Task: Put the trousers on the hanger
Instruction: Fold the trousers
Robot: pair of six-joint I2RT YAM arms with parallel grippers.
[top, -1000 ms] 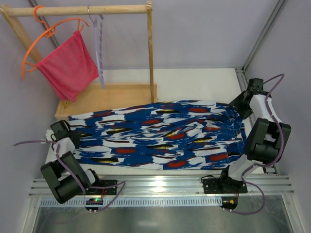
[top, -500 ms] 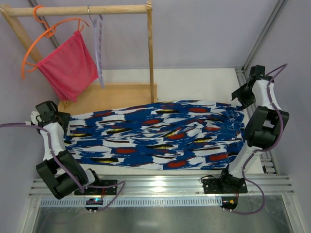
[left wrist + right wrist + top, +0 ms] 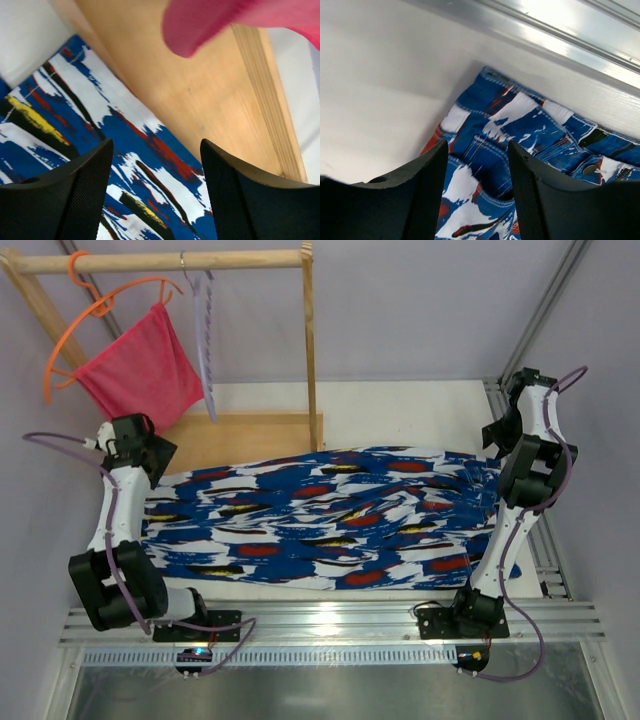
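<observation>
View from above and from both wrists, arms poised at opposite ends of the garment. The trousers [image 3: 320, 520] lie flat along the table [image 3: 400, 405], waistband to the right and hems to the left, where the cloth overlaps the wooden base [image 3: 250, 435] of the rack. The hanger [image 3: 205, 340] hangs by its hook from the wooden rail [image 3: 170, 260], well apart from the trousers and just beside the orange hanger [image 3: 90, 315] that carries the pink cloth [image 3: 140, 380]. The left gripper [image 3: 156, 146] hovers over the hem end with its jaws spread wide and nothing between them; the right gripper [image 3: 477, 147] hovers over the waistband, jaws likewise parted and empty. Likely hazards: the pink cloth's lower corner hangs close above the left gripper, so a careless lift could snag it or swing the orange hanger. A shallow pinch at either end may catch only the top layer, letting the rest sag. The hanger is thin and hangs free, so a nudge could knock it off the rail. Long soft cloth draped unevenly over its arm may slide off.
</observation>
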